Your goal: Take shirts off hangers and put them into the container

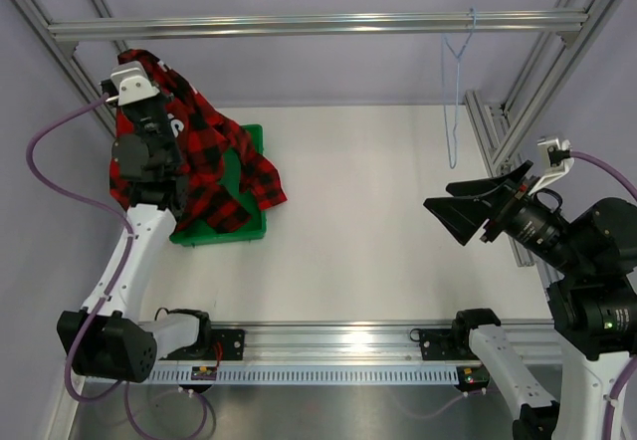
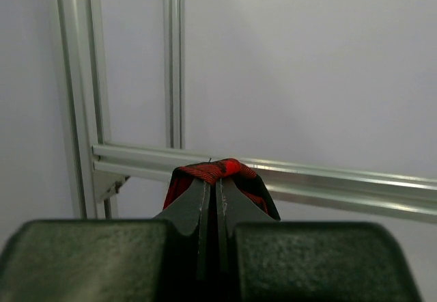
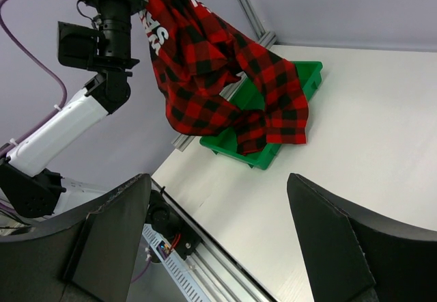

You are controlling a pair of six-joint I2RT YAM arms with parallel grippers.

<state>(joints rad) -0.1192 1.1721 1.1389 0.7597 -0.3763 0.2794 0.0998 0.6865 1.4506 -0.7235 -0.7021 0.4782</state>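
Above half-hidden tray (image 1: 255, 141), left end effector (image 2: 213, 182) clamped on shirt (image 1: 214, 161), right end effector (image 3: 218, 199) apart.

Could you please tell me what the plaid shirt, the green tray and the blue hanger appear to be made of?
Plaid shirt: soft woven cloth, likely flannel; it drapes in limp folds.
Green tray: probably moulded plastic, smooth, glossy, uniform colour.
Blue hanger: thin wire, perhaps coated metal; too fine to tell.
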